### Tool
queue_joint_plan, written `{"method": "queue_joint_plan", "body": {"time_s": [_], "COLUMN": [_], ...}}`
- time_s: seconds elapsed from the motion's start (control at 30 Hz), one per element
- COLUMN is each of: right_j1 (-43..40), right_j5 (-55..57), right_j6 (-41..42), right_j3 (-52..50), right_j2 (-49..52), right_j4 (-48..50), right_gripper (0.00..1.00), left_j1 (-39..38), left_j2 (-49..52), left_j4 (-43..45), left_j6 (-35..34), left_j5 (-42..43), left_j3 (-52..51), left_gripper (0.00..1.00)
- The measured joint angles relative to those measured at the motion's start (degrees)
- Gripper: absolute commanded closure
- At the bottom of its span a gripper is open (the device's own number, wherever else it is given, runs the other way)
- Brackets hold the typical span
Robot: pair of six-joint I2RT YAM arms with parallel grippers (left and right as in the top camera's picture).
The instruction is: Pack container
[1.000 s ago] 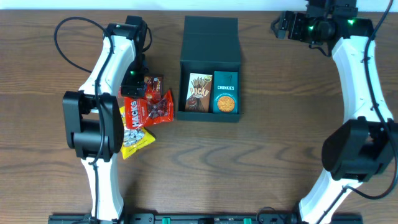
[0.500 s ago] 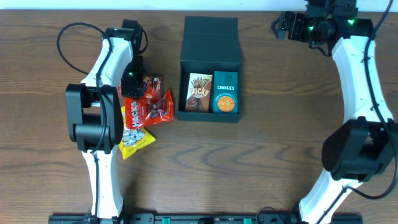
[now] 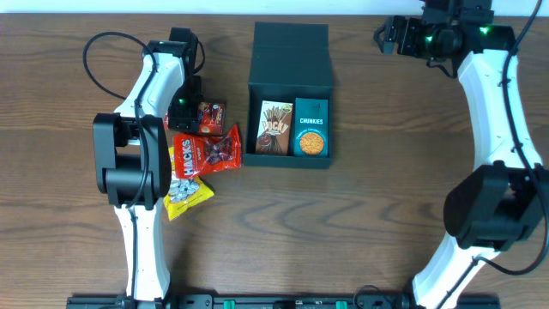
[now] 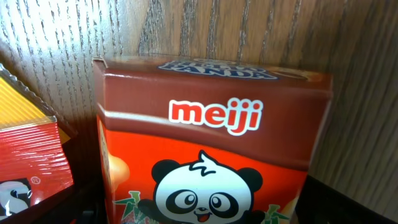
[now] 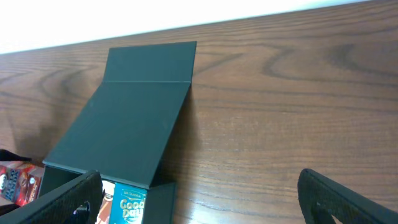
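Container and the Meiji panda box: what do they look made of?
The container looks like rigid board, matte dark teal: flat panels, a crisp lid fold, no glare. The panda box seems to be printed cardboard with a slight sheen: sharp folded edges, printed faces.

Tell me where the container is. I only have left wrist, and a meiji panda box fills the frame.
Observer: Overhead shows the container to the right of the meiji box, apart from it, with its lid flapped open.
Operator: Anything in it?
Observer: Two packs, side by side: a Pocky box and a Chunkies carton.
Operator: Is the other arm in the way?
Observer: No. The right gripper hangs open off to the container's far right side, holding nothing.
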Motion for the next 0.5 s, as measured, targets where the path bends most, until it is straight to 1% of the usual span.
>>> {"method": "queue_joint_plan", "body": {"time_s": [0.5], "right_j1": [0.0], "right_j5": [0.0], "right_j6": [0.0], "right_j3": [0.0], "right_j2": [0.0], "right_j4": [0.0], "right_gripper": [0.01], "left_j1": [0.0], "left_j2": [0.0], "left_j4": [0.0], "left_j6": [5.6], "left_j5": [0.0], "left_j3": [0.0], "left_gripper": [0.07]}}
